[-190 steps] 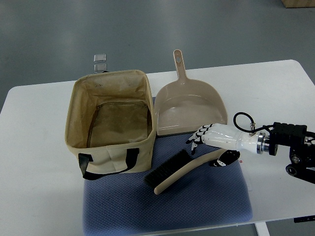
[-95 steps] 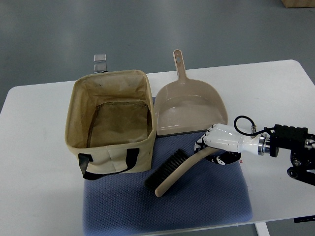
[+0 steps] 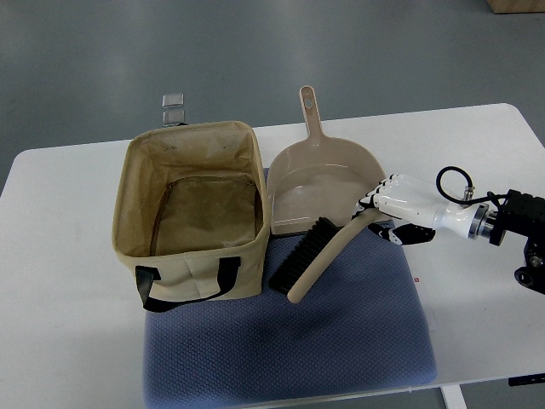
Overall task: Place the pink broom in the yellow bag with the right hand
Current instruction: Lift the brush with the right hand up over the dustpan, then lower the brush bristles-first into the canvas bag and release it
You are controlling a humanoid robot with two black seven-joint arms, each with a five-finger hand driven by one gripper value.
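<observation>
- Right hand [image 3: 393,207]: fingers curled around the upper end of the pink broom's handle, thumb side underneath; half a second ago the same hand sat lower, over the blue mat, and a second ago its fingers were only arriving at the handle.
- Change: the hand has risen and drawn back toward the right edge of the table, taking the handle end with it. The grasp appears to have held, so the task has likely passed from gripping to lifting.
- Pink broom [image 3: 328,256]: now tilted, handle end up in the hand, free end low over the blue mat [image 3: 341,341], bristle head near the front lip of the dustpan [image 3: 328,192]. Whether the low end touches the mat cannot be told.
- Arm pose: the right forearm enters from the picture's right edge, roughly level, wrist extended toward the picture's left, a black cable looped above it.
- Yellow bag [image 3: 192,217]: upright and open-topped, just left of the dustpan, black straps hanging at its front; the broom is not yet inside.
- Judgement: the carry leftward over the bag's rim remains.
- Left arm: not visible.
</observation>
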